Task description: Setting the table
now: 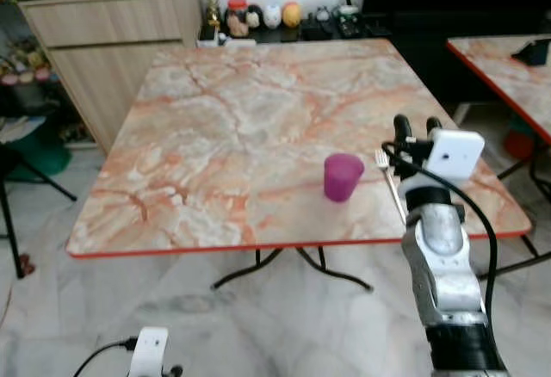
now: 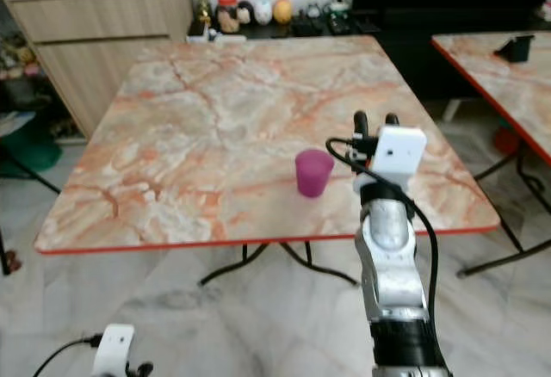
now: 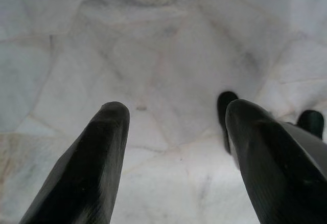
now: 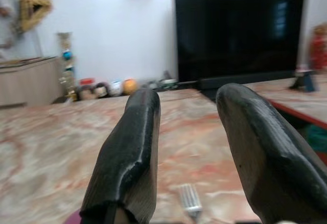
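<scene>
Here I see a marble-patterned counter (image 1: 241, 127) with a red edge. A purple cup (image 1: 342, 176) stands upright near its near right edge. Just right of the cup lies a silver fork (image 1: 389, 179), tines pointing to the far side; the right arm partly hides its handle. The right tool (image 1: 417, 127) is raised over the near right part of the counter, above the fork, its two black fingers (image 4: 130, 152) spread with nothing between them. In the right wrist view the fork tines (image 4: 190, 198) lie on the counter below the gap. The left tool (image 3: 176, 152) hangs low at the near left, fingers spread, pointing at the pale marble floor (image 3: 153, 45). A second counter (image 1: 508, 71) stands at the far right.
</scene>
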{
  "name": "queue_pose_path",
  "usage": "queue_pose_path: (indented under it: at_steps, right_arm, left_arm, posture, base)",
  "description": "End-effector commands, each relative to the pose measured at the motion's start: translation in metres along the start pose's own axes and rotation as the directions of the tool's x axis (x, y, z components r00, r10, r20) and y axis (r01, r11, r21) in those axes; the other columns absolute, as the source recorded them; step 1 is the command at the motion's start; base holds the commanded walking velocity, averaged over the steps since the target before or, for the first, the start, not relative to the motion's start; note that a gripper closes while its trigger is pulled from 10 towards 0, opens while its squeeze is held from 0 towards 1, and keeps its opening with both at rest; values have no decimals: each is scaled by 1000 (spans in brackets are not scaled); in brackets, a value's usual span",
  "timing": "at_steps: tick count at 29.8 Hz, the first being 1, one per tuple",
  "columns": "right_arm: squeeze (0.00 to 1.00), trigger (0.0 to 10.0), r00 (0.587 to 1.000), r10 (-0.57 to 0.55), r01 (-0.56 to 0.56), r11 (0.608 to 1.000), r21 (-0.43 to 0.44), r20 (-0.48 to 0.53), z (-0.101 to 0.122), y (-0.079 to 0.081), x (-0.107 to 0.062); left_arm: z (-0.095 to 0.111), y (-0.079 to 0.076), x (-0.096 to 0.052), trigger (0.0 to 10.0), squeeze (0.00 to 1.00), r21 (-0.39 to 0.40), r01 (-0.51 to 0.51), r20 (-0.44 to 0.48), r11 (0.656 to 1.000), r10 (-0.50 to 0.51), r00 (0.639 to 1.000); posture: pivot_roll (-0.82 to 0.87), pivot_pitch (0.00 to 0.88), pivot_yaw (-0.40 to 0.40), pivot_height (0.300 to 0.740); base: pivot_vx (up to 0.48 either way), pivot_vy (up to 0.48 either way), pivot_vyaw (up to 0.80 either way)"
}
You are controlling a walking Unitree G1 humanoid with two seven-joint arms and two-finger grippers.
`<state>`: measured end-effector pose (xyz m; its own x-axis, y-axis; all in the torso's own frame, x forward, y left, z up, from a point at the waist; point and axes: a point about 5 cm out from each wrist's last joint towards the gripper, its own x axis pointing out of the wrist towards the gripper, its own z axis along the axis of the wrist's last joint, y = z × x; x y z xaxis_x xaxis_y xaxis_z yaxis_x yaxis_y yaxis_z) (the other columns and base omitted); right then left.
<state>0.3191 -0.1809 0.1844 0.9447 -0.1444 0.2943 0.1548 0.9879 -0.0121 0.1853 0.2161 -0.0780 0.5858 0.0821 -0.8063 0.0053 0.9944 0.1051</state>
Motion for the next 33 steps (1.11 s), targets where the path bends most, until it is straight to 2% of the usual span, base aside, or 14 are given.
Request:
queue_pose_path:
  at_steps: [1, 6, 17, 27, 33]
  right_arm:
    - [0, 10000, 1000, 7, -7, 1000, 5, 6, 2, 2, 0]
    - [0, 10000, 1000, 6, -6, 1000, 5, 7, 2, 2, 0]
    - [0, 10000, 1000, 12, -11, 1000, -16, 15, 2, 3, 0]
    - [0, 10000, 1000, 5, -5, 1000, 0, 14, 2, 3, 0]
    - [0, 10000, 1000, 2, -2, 1000, -3, 9, 2, 0, -2]
  left_arm:
    - [-4, 2, -1, 10000, 0, 3, -2, -14, 1000, 2, 1000]
    - [-3, 3, -1, 10000, 0, 15, 4, -14, 1000, -3, 1000]
    - [-3, 3, -1, 10000, 0, 15, 5, -14, 1000, -5, 1000]
    - [-3, 2, -1, 10000, 0, 16, 7, -14, 1000, -7, 1000]
    - [-2, 3, -1, 10000, 0, 15, 4, -10, 1000, -4, 1000]
  posture:
    - [2, 0, 12, 740]
    - [2, 0, 13, 740]
    - [5, 0, 13, 740]
    - [4, 0, 13, 740]
    - [3, 0, 13, 740]
  base:
    - [0, 0, 0]
    - [0, 0, 0]
    - [272, 0, 0]
    - [282, 0, 93]
    - [0, 0, 0]
